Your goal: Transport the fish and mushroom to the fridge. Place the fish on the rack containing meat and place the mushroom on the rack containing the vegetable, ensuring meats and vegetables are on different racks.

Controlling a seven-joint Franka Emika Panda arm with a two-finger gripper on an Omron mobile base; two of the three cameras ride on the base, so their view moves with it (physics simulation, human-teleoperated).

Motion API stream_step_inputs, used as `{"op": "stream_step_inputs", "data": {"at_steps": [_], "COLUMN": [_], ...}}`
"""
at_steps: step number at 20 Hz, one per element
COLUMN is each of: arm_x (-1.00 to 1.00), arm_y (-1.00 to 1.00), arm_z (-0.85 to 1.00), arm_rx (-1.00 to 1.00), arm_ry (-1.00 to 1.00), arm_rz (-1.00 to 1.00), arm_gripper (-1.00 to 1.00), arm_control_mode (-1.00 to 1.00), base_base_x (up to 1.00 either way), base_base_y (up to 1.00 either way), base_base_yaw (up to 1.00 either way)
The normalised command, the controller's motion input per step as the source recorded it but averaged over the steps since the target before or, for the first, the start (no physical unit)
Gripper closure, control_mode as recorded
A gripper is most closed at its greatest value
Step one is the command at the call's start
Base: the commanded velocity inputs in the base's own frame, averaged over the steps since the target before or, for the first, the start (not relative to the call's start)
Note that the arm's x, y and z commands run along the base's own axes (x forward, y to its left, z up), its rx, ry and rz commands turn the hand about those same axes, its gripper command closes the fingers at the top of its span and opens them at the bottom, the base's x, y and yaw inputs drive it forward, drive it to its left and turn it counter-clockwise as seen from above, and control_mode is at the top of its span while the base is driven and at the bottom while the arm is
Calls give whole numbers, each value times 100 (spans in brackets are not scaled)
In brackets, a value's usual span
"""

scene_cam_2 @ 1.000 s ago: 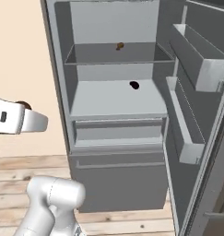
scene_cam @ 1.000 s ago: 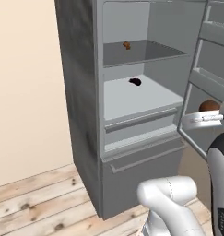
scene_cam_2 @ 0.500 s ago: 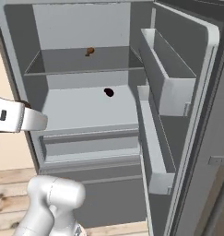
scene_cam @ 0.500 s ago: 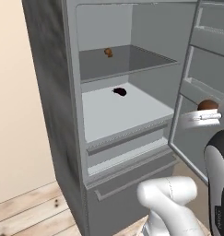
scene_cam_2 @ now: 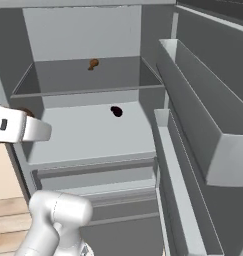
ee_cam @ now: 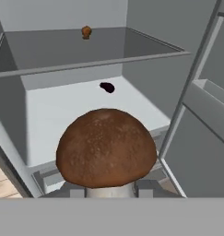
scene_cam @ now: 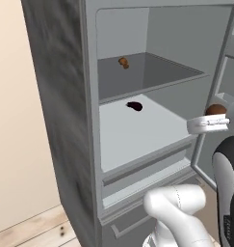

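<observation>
The brown-capped mushroom (ee_cam: 106, 147) stands in my gripper (ee_cam: 111, 191), which is shut on its pale stem. In the left base view the gripper (scene_cam: 209, 124) with the mushroom (scene_cam: 216, 109) hangs in front of the open fridge (scene_cam: 60, 96), to the right of its shelves. The orange-brown meat (scene_cam: 123, 62) lies on the darker grey upper rack (scene_cam: 152, 72). Below it, the dark purple vegetable (scene_cam: 134, 106) lies on the bright white rack (scene_cam: 137, 132). The fish is out of view.
The fridge door stands open on the right, with two deep door bins (scene_cam_2: 203, 115) jutting inward. Drawers (scene_cam: 147, 173) sit under the white rack. A beige wall (scene_cam: 17, 120) and a wooden floor (scene_cam: 36, 231) lie to the left.
The base has driven closer to the fridge, so the shelves fill more of both base views. The gripper stays shut on the mushroom.
</observation>
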Motion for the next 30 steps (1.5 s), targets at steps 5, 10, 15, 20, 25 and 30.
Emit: {"op": "stream_step_inputs", "data": {"at_steps": [5,10,15,20,25,30], "arm_x": [0,0,0,55,64,79], "arm_y": [0,0,0,-3,-13,-7], "arm_z": [0,0,0,-50,-73,-53], "arm_rx": [0,0,0,0,0,0], "arm_ry": [0,0,0,0,0,-3], "arm_rz": [0,0,0,5,9,11], "arm_gripper": [100,100,100,100,100,100], "arm_control_mode": [100,100,100,-100,-100,-100], "base_base_x": [95,87,78,0,0,0], "base_base_y": [-2,-8,0,0,0,0], "base_base_yaw": [1,4,0,0,0,0]}}
